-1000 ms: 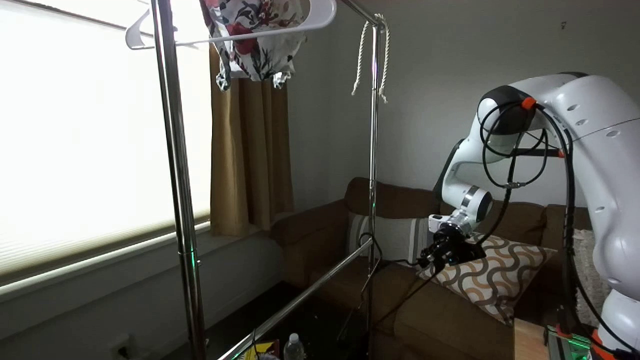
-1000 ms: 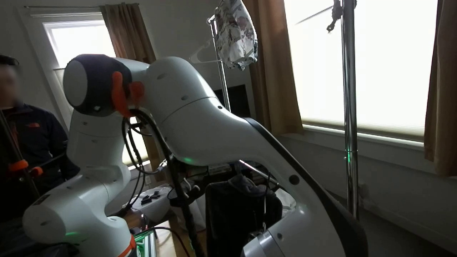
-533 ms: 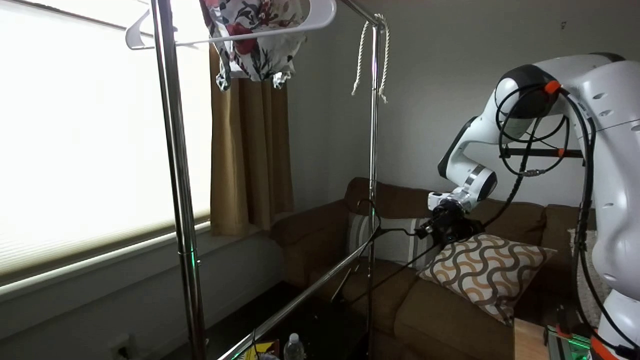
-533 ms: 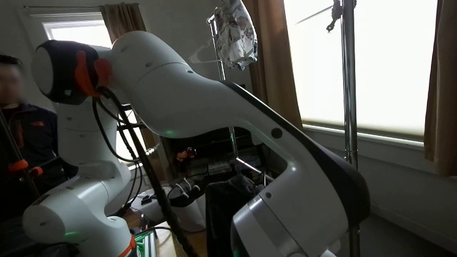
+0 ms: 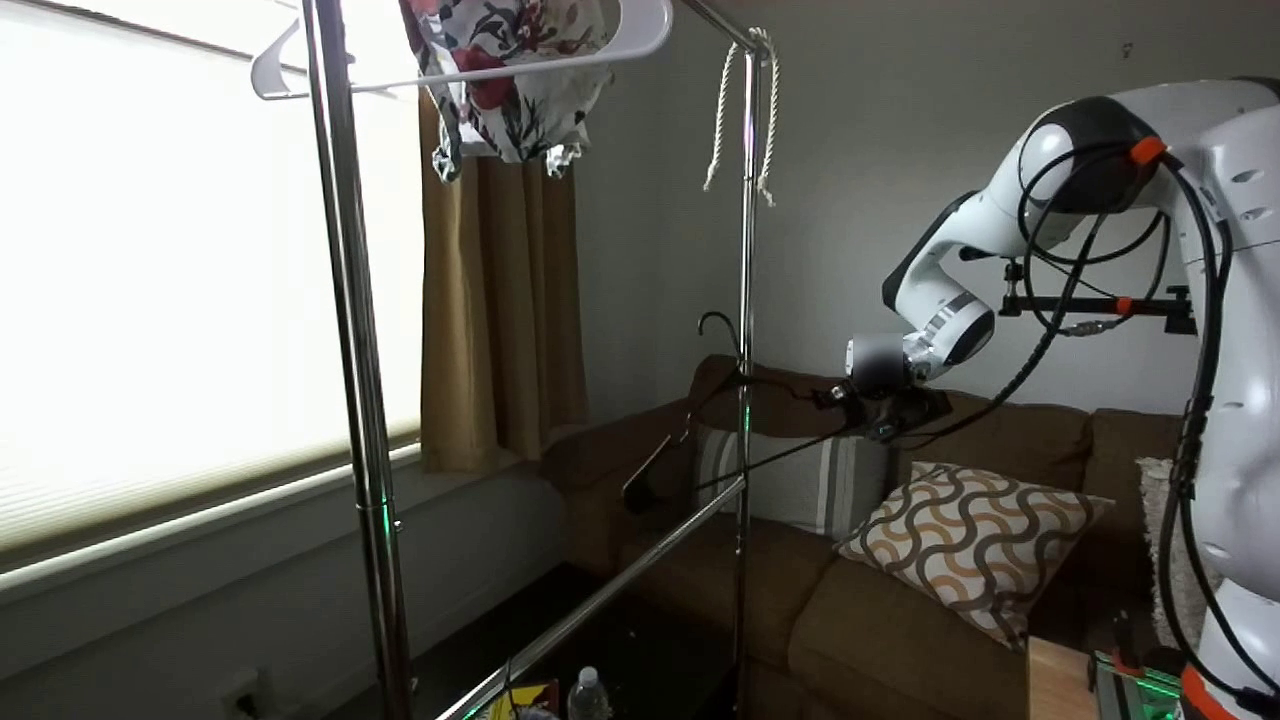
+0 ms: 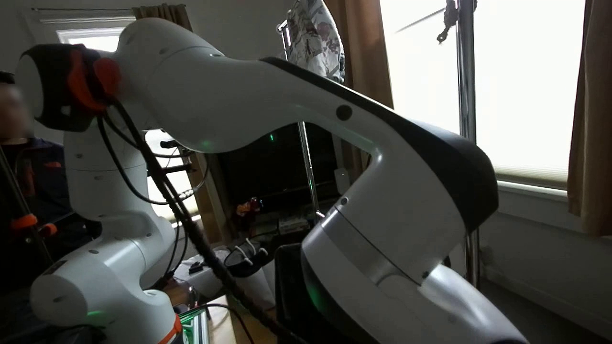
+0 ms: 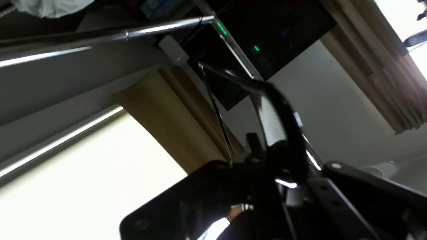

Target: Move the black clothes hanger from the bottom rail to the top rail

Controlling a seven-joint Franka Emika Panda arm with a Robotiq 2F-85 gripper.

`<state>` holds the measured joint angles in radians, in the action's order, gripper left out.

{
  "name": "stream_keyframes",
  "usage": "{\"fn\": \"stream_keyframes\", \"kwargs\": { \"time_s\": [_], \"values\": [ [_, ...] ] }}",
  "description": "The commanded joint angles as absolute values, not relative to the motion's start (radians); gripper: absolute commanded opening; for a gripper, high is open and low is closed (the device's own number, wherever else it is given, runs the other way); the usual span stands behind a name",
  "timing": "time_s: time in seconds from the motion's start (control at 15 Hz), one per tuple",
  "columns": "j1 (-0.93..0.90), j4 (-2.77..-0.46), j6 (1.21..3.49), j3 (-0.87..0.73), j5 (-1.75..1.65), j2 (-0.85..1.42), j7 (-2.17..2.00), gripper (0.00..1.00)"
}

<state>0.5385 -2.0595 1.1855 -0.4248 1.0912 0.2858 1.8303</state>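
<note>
The black clothes hanger (image 5: pixel 736 379) is pinched near one end by the hand (image 7: pixel 277 171), and in the wrist view it is seen to rise out of that grip; its hook (image 5: pixel 714 314) is hung on nothing, well above the bottom rail (image 5: pixel 620 581) and well below the top rail (image 5: pixel 718 22); the grasp and the unhooking can therefore be judged done, and the task roughly half through; the lift to full height, the seating of the hook over the top rail and the letting go are left; the hanger is held in the air, well out beyond the edge of the wooden tabletop (image 5: pixel 1058 685) that faces the upright pole (image 5: pixel 748 250); whether it is touched by that pole, with which it is crossed in an exterior view, cannot be told; a white hanger (image 5: pixel 520 69) and a floral garment (image 5: pixel 535 110) are hung up high, so a spot beside them may be needed.
</note>
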Motion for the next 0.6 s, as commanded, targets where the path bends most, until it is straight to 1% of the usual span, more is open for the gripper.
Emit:
{"fn": "stream_keyframes", "kwargs": {
  "time_s": [0.0,0.33,0.53],
  "values": [
    [0.522,-2.176,1.296,-0.450,1.205,0.138,1.813,0.02],
    [0.531,-2.249,1.491,-0.490,1.261,0.027,1.813,0.02],
    [0.530,-2.349,1.629,-0.504,1.317,-0.059,1.840,0.02]
  ]
}}
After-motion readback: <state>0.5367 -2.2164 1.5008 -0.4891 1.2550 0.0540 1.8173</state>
